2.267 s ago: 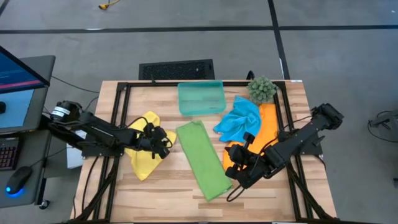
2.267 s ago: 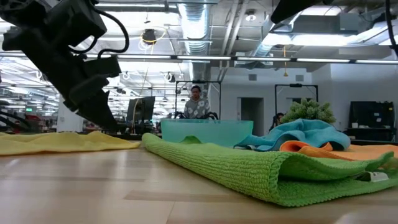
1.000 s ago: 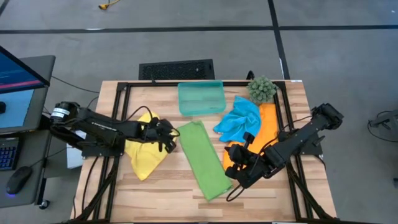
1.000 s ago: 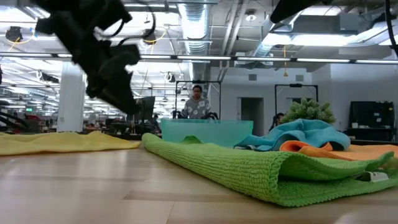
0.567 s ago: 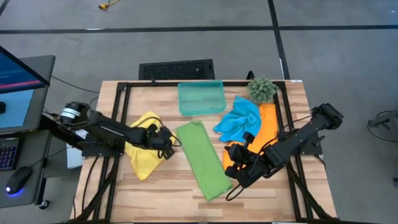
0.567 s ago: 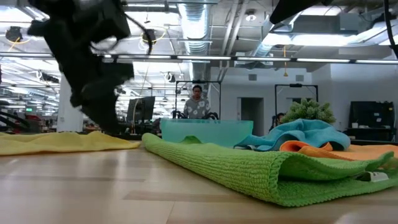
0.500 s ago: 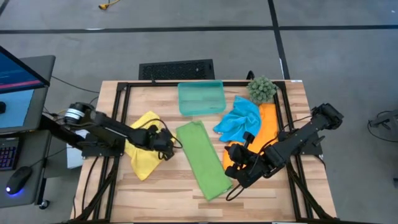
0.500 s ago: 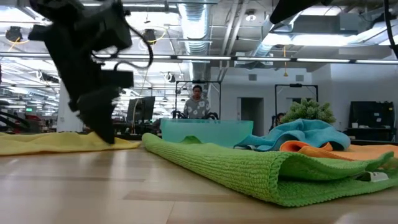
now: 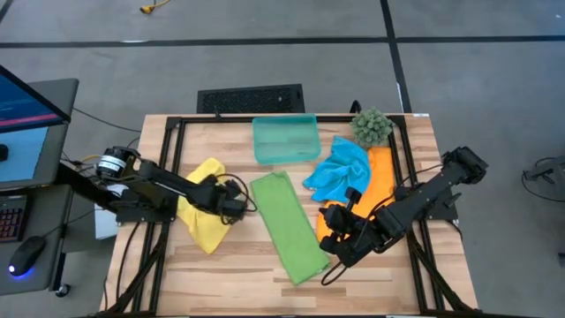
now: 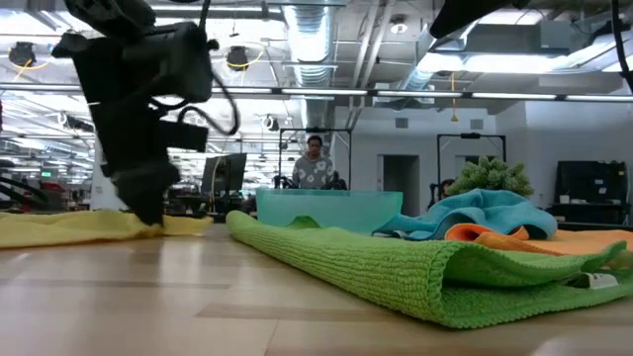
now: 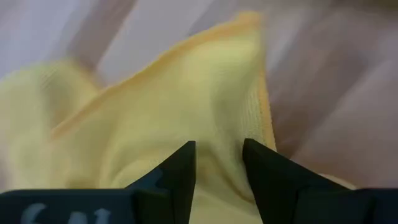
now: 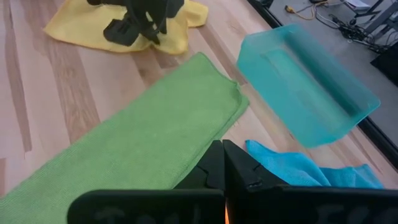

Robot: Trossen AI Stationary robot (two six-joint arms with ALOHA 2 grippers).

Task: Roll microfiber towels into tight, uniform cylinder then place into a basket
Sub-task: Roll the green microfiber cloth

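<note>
The yellow towel [image 9: 205, 228] lies crumpled at the table's left. My left gripper [image 11: 217, 149] is open, slanting steeply down at the towel's right edge [image 10: 150, 220], with yellow cloth showing between its fingers. A green towel [image 9: 290, 225] lies folded in a long strip at the middle. The blue towel [image 9: 340, 170] sits bunched on the far part of the orange towel [image 9: 381, 177]. The teal basket [image 9: 285, 139] stands at the far edge. My right gripper [image 12: 222, 158] is shut on nothing, above the orange towel's near end [image 9: 334, 247]. My left gripper comes from above, slanting down, at the yellow towel's right edge [image 11: 261, 106], with one finger [image 11: 183, 158] on either side of a strip of cloth. I cannot tell whether the fingertips touch the towel.
A spiky green plant ball [image 9: 372, 127] stands at the far right corner, beside the blue towel. A dark frame [image 9: 168, 168] runs along the table's edges. A person [image 10: 314, 163] stands in the room far behind the table. Bare wood lies along the near edge [image 9: 238, 278].
My left gripper has come down toward the yellow towel's right edge and has tipped to point more steeply down. Its finger gap has stayed the same.
</note>
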